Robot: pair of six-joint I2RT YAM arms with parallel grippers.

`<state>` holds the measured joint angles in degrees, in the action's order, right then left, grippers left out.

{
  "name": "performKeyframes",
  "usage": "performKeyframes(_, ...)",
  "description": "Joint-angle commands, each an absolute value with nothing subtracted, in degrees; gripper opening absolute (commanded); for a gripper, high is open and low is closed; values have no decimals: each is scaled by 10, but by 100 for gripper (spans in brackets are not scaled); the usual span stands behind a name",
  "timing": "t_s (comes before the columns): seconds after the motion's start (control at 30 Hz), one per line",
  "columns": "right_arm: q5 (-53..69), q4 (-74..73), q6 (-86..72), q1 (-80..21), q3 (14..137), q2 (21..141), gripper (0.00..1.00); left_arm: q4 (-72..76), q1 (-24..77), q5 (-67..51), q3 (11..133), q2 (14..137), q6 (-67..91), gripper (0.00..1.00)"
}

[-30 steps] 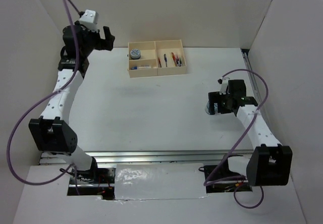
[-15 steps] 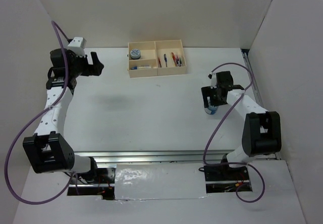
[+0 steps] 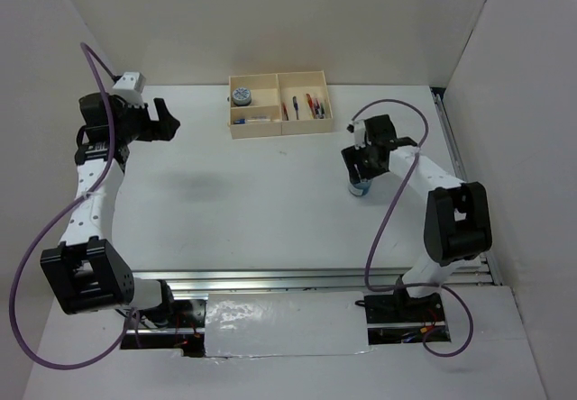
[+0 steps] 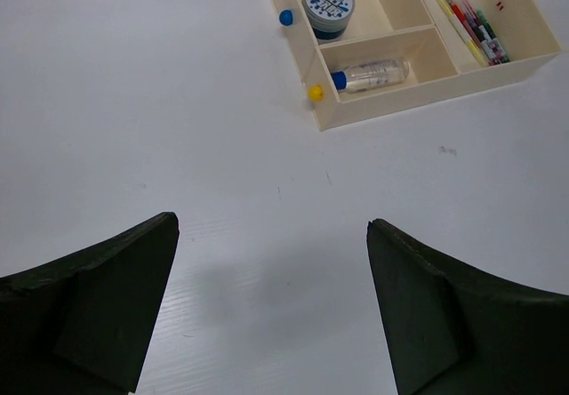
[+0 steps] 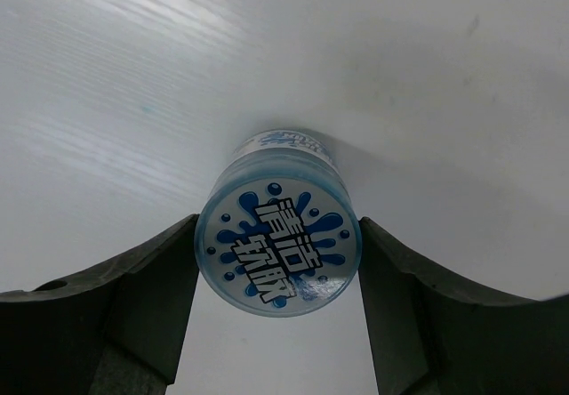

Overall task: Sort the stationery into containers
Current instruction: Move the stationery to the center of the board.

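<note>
1. Jaws of the right gripper (image 3: 360,177), in the top view, straddle one blue-and-white cylinder (image 3: 360,189) being carried over the surface (image 3: 252,202), well apart from the box (image 3: 279,130). The left gripper (image 3: 164,117) hangs spread wide and empty.
2. Left wrist view: the box holds one second cylinder (image 4: 328,4), one clear tube (image 4: 373,75) and roughly five bunched pens (image 4: 471,28). Sorting looks nearly done.
3. Right wrist view: the jaws press both sides of the blue-and-white cylinder, gripping it. It appears to be the only piece left outside.

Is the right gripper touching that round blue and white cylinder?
Touching. In the right wrist view the right gripper's fingers sit flush against both sides of the blue-and-white cylinder, no gap.
</note>
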<state>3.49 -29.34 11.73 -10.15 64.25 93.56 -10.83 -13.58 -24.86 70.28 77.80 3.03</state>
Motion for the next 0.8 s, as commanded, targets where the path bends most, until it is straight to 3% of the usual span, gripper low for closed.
performKeyframes(0.0,68,-286,156,-146,732,940,36,-104,-141,-296,691,761,11,99)
performKeyframes(0.2,98,-277,160,-233,893,1036,34,-98,-148,-297,654,748,12,99)
performKeyframes(0.43,98,-301,147,-301,1111,1228,33,-124,-161,-333,631,734,-24,99)
performKeyframes(0.63,91,-282,134,-323,1141,1296,36,-24,-162,-398,521,679,-10,97)
performKeyframes(0.77,93,-260,122,-329,1122,1297,44,75,-123,-402,415,631,-22,99)
